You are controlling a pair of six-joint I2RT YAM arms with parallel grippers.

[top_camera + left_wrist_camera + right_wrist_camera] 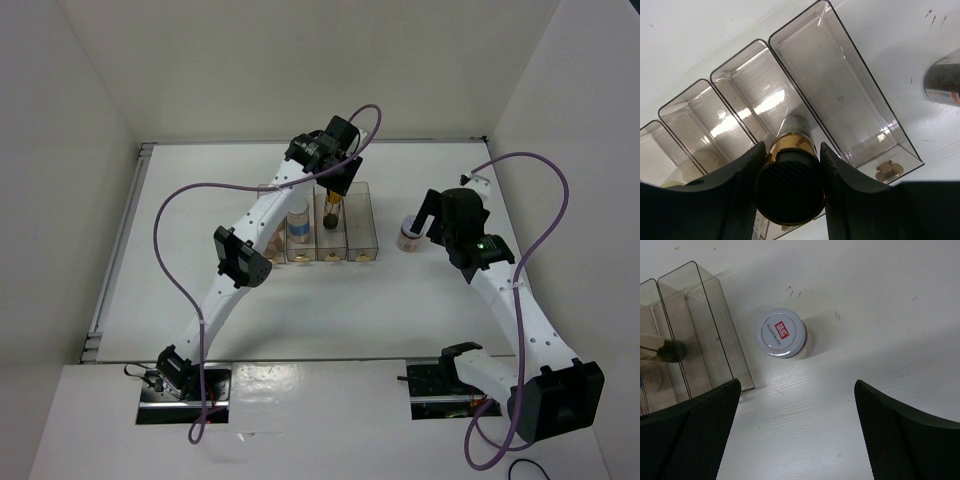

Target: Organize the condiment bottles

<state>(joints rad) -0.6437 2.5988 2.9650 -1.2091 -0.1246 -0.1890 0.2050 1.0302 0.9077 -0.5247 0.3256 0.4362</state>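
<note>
While the left end effector (790, 165) is clamping the gold-capped bottle (789, 197), the right end effector (796, 390) is hovering spread over the white bottle (790, 348), its red sticker (782, 330) illegible.

Robotics lab test cell. White wall panels (300, 80) enclosing white table (330, 310) on three sides; left arm (262, 215) and right arm (520, 300) standing bolted to metal plates (215, 385) at near edge, purple cables (157, 235) looping along them.
</note>
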